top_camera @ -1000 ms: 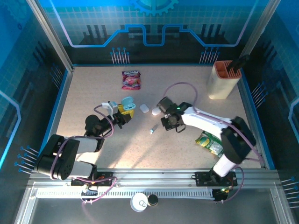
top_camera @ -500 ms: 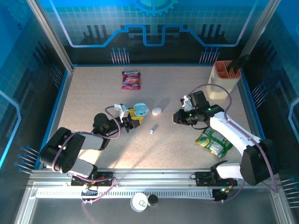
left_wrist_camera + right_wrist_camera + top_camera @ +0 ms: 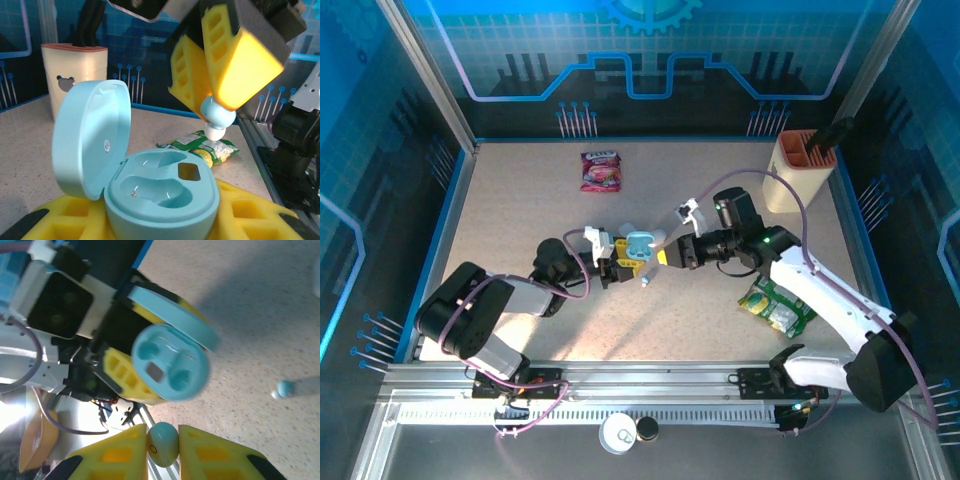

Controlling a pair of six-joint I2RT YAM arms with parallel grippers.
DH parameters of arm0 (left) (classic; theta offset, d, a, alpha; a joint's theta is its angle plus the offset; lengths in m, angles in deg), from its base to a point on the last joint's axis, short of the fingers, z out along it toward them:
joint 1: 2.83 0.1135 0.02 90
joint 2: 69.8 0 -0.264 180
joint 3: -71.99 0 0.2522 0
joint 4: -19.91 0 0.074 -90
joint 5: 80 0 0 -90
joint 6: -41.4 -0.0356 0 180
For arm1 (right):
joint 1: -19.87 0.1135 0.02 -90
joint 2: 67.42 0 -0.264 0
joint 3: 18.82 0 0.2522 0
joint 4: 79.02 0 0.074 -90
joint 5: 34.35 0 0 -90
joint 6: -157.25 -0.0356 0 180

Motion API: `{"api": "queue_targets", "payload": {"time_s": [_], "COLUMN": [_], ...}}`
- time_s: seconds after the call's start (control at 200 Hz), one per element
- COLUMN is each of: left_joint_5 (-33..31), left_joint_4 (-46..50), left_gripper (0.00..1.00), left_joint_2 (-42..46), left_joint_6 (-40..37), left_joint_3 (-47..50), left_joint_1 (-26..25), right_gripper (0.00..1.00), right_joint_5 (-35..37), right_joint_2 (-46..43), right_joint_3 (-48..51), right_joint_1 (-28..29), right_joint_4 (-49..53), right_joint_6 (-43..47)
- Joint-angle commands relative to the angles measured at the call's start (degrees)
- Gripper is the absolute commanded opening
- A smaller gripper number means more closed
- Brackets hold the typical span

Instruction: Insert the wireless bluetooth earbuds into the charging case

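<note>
**Earbud poised over the open case**

The left claw [image 3: 625, 258] grips the pale-blue charging case [image 3: 160, 195] between its yellow pads, high over the middle of the surface [image 3: 520, 200]. The case's lid [image 3: 90, 135] stands swung open, and both moulded wells are bare. The right claw [image 3: 162, 452] is closed on a pale-blue earbud [image 3: 216, 116] – its white tip points down, just above the case and not touching it. A second earbud [image 3: 284, 389] lies loose on the surface near the case. A green snack packet [image 3: 775, 305] sits by the right arm – well apart from a beige holder [image 3: 798, 170] in the far right corner
</note>
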Motion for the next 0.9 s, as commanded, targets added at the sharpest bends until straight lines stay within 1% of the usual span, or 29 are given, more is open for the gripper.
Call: {"api": "queue_targets", "payload": {"time_s": [0.0, 0.085, 0.325, 0.52, 0.705, 0.84, 0.895], "left_joint_5": [4.1, 5.1, 6.7, 6.5, 5.6, 5.1, 5.1], "left_joint_4": [-2.0, -1.9, -1.9, -2.0, -2.0, -2.0, -2.0], "left_gripper": [0.29, 0.29, 0.3, 0.3, 0.31, 0.31, 0.31], "left_joint_2": [-0.2, -0.1, 0.1, 0.4, 0.6, 0.6, 0.7], "left_joint_6": [-2.4, -2.5, -2.3, -2.2, -1.6, -1.5, -1.4], "left_joint_3": [-1.1, -0.9, -0.9, -0.8, -1.1, -1.3, -1.3], "left_joint_1": [-0.4, -0.3, -0.4, -0.5, -0.4, -0.5, -0.4], "right_gripper": [0.19, 0.19, 0.19, 0.19, 0.2, 0.26, 0.33], "right_joint_5": [-1.1, -0.7, 0.3, -0.4, 1.7, 3.1, 4.0], "right_joint_2": [1.7, 2.3, 4.5, 6.7, 7.4, 8.0, 8.0], "right_joint_3": [-2.5, -3.0, -4.3, -4.1, -3.6, -3.5, -3.7], "right_joint_1": [1.9, 2.5, 2.6, 3.0, 3.2, 3.2, 3.2], "right_joint_4": [-1.4, -2.9, -2.8, -3.3, -2.0, -1.6, -1.1], "right_joint_6": [3.1, 3.1, 3.6, 3.0, 4.0, 4.2, 4.1]}}
